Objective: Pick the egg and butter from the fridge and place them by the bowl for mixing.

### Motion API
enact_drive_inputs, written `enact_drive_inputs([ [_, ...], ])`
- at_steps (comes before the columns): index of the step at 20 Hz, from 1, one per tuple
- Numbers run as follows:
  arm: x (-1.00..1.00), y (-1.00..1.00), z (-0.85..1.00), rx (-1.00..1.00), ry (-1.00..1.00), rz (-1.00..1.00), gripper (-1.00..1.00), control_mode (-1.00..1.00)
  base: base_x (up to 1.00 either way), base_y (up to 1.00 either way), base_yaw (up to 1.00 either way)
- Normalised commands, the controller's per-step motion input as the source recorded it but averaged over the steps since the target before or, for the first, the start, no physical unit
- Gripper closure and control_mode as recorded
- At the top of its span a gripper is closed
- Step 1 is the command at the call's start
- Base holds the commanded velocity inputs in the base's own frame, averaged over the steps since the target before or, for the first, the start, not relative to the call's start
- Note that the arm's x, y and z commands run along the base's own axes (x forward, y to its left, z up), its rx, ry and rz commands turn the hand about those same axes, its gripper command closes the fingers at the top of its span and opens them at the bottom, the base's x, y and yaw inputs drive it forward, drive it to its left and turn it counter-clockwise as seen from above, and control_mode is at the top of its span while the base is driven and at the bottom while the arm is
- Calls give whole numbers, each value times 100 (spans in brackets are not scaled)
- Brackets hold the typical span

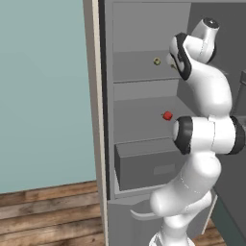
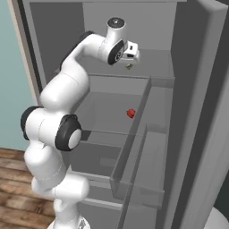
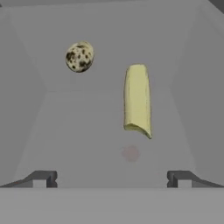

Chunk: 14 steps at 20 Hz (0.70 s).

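The fridge (image 1: pixel 144 103) stands open, and my arm reaches into its upper shelf. On that shelf lie a speckled egg (image 3: pixel 79 56) at the back left and a pale yellow stick of butter (image 3: pixel 137 99) to its right, nearer to me. The egg (image 1: pixel 156 61) is a small dot in the left base view. My gripper (image 3: pixel 111 179) is open, pointing down above the shelf and the butter, with nothing between its fingers (image 3: pixel 43 178). In the right base view the gripper (image 2: pixel 132 57) hangs just above a small yellowish item (image 2: pixel 129 66). The bowl is out of view.
A small red object (image 1: pixel 167 116) sits on the middle shelf (image 2: pixel 131 113). Below it is a wide grey drawer (image 1: pixel 144 166). The fridge's beige outer panel (image 1: pixel 93 96) borders a teal wall, with wood flooring (image 1: pixel 48 211) beneath. Grey door shelves (image 2: pixel 147 147) jut out on the right.
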Motion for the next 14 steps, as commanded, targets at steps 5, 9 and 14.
enact_drive_inputs([
  [5,30,-7,-10,0,0,4,-100,-100,0,0,0],
  [9,31,-6,-13,0,0,3,-100,-100,0,0,0],
  [14,29,-7,-13,0,1,3,-100,-100,0,0,0],
])
